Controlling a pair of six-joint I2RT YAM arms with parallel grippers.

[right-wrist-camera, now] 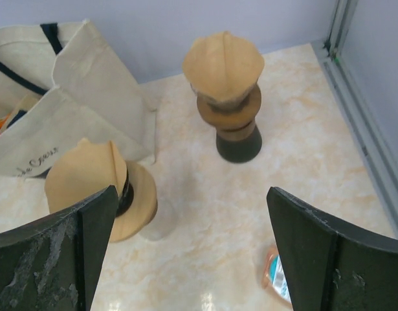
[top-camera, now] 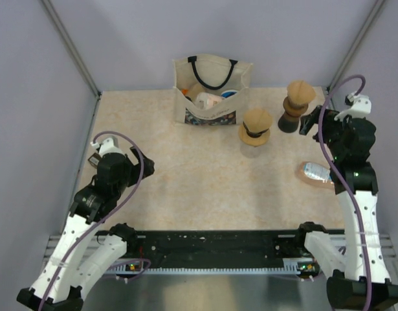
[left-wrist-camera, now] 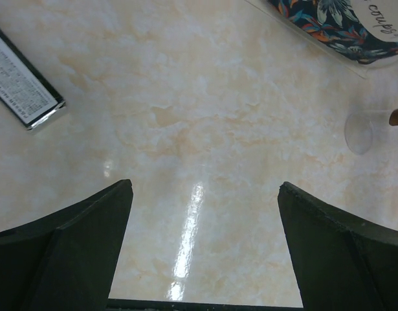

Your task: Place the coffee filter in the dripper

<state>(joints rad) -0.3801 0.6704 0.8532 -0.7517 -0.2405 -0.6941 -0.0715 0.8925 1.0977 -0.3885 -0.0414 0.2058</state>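
Tan coffee filter (right-wrist-camera: 223,65) beyond fingers (right-wrist-camera: 56,246)

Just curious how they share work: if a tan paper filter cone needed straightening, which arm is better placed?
Probably the right: the open right gripper sits just before both tan paper filter cones; the left gripper is across the table.

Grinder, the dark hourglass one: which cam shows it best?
Right wrist. The grinder stands whole, close and unobstructed there, with a tan paper cone on top. Top external shows it small, at the far right of the table. Left wrist doesn't show it.
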